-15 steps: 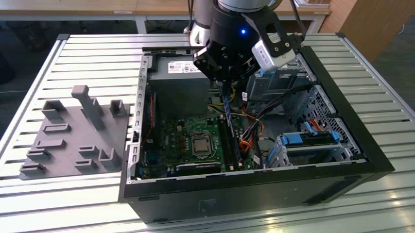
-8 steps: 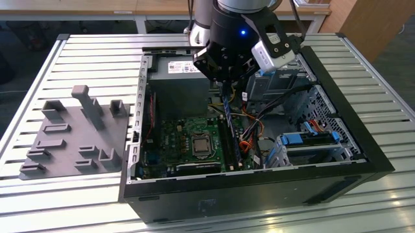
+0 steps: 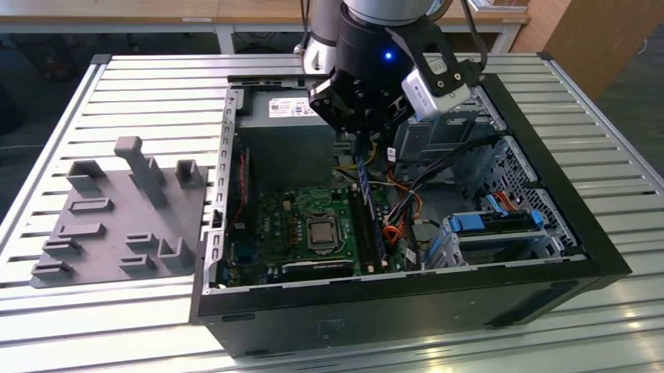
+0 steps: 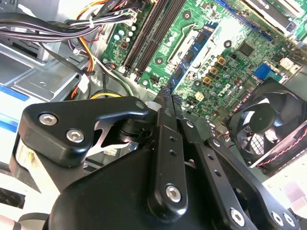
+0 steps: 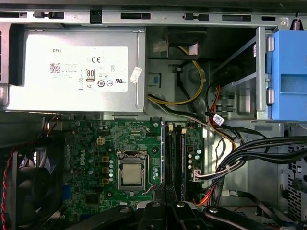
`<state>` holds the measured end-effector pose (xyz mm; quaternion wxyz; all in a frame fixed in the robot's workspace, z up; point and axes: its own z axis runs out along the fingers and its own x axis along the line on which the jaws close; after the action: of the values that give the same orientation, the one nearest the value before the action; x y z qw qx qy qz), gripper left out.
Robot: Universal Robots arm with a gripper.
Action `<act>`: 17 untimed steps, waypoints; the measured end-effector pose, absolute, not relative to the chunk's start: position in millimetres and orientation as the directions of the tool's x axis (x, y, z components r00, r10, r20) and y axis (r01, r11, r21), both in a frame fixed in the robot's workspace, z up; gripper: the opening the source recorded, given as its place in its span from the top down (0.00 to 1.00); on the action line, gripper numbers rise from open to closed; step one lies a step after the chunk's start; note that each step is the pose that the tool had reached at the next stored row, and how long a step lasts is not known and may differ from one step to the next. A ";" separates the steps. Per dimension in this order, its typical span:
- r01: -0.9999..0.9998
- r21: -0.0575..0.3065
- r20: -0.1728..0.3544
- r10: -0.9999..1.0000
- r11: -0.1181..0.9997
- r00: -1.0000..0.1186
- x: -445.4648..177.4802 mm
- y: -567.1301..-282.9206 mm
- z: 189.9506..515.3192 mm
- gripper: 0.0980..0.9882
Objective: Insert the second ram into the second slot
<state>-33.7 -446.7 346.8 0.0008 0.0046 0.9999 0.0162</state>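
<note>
**Over the computer case (image 3: pixel 415 318), the second ram (image 3: pixel 362 175) (image 5: pixel 163 153) is gripped but not seated**

Above the middle of the case, my gripper (image 3: pixel 360 134) hangs fingers-down. I read its fingers as closed on the thin blue stick, which juts below them toward the motherboard (image 5: pixel 96 158). In the first wrist view the stick shows edge-on as a narrow blue line. It runs parallel to the memory slots (image 5: pixel 177 158) and just beside them, clear of the board. I judge the step in hand to be the approach: the stick is carried and lined up lengthwise, not pressed home. I cannot tell whether a neighbouring slot has a stick in it.

Seating it calls, I think, for a small sideways correction to bring the edge over the right slot. After that it needs a straight, square push with no tilt.

The case lies open on the tabletop (image 3: pixel 124 85). Inside it are:
- the power supply (image 5: pixel 76 67) against one end wall
- the motherboard with its processor socket (image 5: pixel 130 173) on the floor
- a fan (image 4: pixel 268 124) in one corner
- a drive cage (image 5: pixel 288 72) with blue fittings along a side wall
- cables (image 5: pixel 259 148) strung between cage and board

Outside the case, on the exterior view's left, lies a grey holder plate (image 3: pixel 114 225).
</note>
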 end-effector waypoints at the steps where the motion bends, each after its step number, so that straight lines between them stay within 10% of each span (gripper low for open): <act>1: 0.009 0.032 -0.001 0.009 0.999 -1.000 -33.6 -446.7 346.7 0.98; 17: 0.009 0.032 -0.001 0.009 0.999 -1.000 -33.7 -448.2 332.4 0.98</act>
<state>-33.7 -448.2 332.4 0.0008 0.0046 0.9999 0.0161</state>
